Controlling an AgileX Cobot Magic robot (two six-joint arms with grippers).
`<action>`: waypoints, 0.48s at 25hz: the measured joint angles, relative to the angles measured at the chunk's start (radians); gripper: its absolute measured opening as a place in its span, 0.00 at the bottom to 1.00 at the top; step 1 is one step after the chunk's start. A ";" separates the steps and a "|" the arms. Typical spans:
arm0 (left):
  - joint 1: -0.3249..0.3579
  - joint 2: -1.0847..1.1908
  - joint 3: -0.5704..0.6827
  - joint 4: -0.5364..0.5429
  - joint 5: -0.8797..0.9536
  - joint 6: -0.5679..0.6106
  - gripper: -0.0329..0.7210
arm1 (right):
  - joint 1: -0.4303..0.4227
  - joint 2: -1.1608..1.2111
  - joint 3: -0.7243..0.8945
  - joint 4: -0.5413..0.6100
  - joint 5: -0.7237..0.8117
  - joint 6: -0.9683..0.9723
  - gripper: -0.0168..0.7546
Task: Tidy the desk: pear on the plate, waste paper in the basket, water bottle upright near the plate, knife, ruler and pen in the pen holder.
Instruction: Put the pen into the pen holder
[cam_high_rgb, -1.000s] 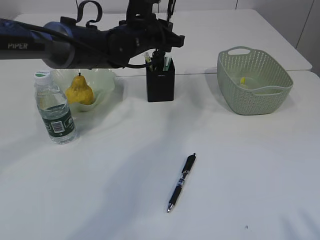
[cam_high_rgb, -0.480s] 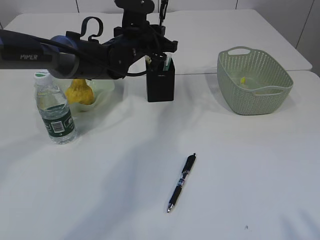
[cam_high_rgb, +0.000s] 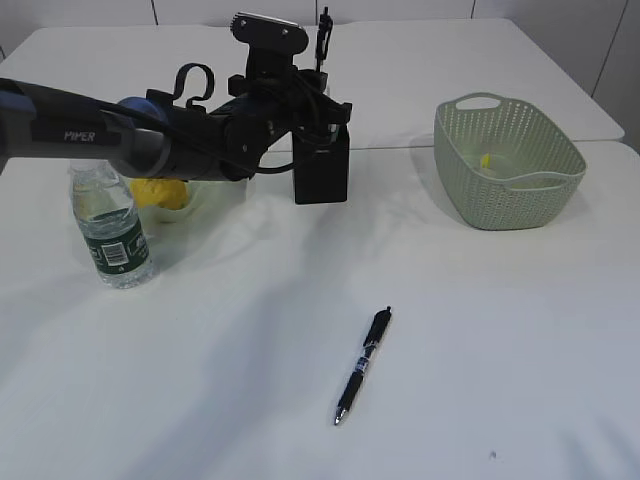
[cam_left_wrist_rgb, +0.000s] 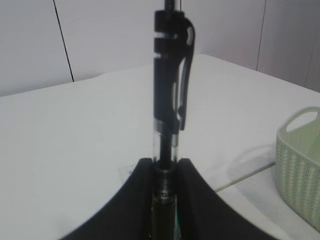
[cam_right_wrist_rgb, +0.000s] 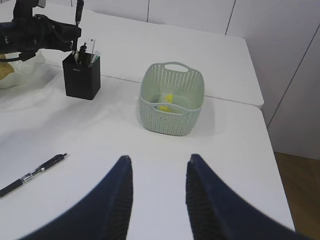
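My left gripper is shut on a black pen and holds it upright right above the black pen holder. The left wrist view shows the pen clamped between the jaws. A second black pen lies on the table in front. The yellow pear sits on the pale plate, half hidden by my arm. The water bottle stands upright beside the plate. Yellow waste paper lies in the green basket. My right gripper is open and empty.
The pen holder has other items standing in it; I cannot tell which. The basket stands at the back right. A second white table adjoins at the back, with a seam behind the holder.
My left arm has come down and drawn slightly left with the pen, bringing it closer to the pen holder. It now covers more of the pear. The loose pen has not moved.
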 joint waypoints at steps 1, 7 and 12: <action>0.002 0.002 0.000 0.000 0.000 0.000 0.17 | 0.000 0.000 0.000 0.000 0.000 0.000 0.41; 0.024 0.002 0.000 -0.004 -0.010 0.000 0.17 | 0.000 0.000 0.000 0.000 0.000 0.000 0.41; 0.035 0.002 0.000 -0.009 -0.011 0.000 0.17 | 0.000 0.000 0.000 0.000 0.000 0.000 0.41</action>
